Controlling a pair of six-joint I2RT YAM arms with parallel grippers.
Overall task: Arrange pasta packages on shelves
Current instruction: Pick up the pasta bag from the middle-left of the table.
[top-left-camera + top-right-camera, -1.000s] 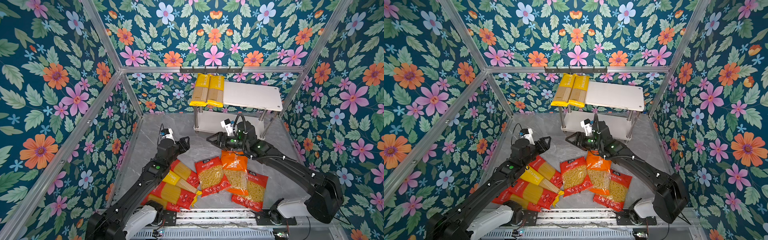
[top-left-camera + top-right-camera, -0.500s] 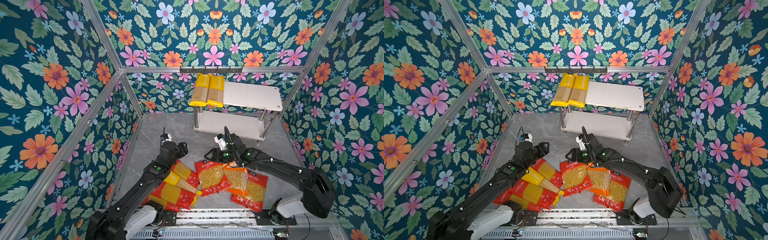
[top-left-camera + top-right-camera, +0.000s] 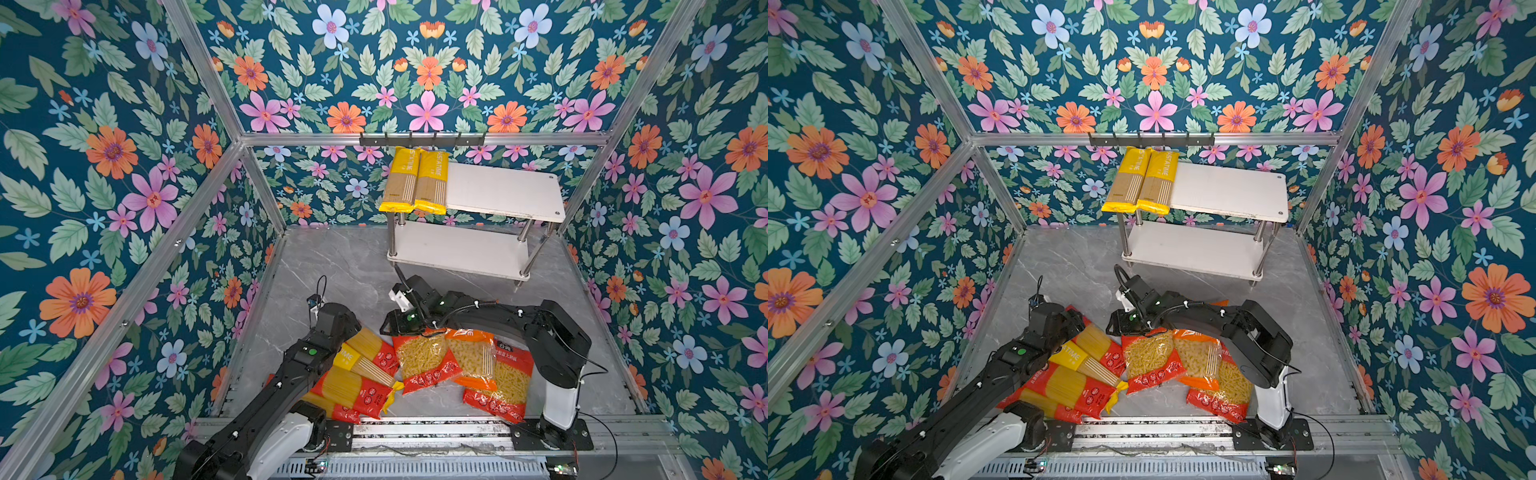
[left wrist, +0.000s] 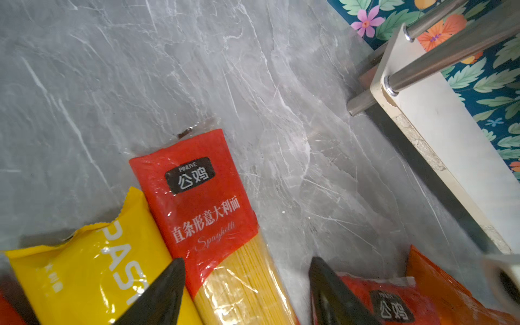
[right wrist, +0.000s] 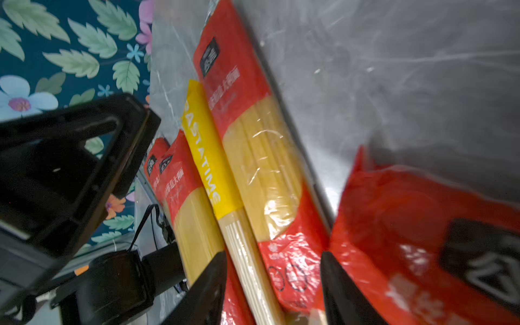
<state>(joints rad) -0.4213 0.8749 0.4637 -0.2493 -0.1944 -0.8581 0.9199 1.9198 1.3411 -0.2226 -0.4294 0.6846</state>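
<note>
**Change since a second before:** the right arm [image 3: 515,311] had come down from the rack front to the short-pasta bags. The left arm [image 3: 291,370] had sunk closer to the spaghetti pile.

1. Grey marbled bench [image 3: 345,266]: carried everything listed.
2. Two-tier rack of white boards on chrome posts [image 3: 498,191]: stood at the far side. Two long yellow spaghetti packs [image 3: 415,180] lay side by side at one end of its upper board.
3. Short-pasta group, near side: a red plastic bag with a clear window [image 3: 424,361], an orange bag [image 3: 469,353] and a second red bag [image 3: 507,386], overlapping in a row.
4. Spaghetti pile, just beside that group: a long red spaghetti pack [image 4: 197,197] touched a long yellow pack [image 4: 84,267] along its side, with more red packs under the left arm.
5. Left fingers [image 4: 160,298]: spread wide, holding nothing. The long red spaghetti pack ran lengthwise out of the gap between them, so closing would likely pinch across its width. This arm was the nearer one to it.
6. Right fingers [image 5: 205,295]: moderately apart, holding nothing. The first red bag's top edge lay just beside one finger, not between them.
</note>
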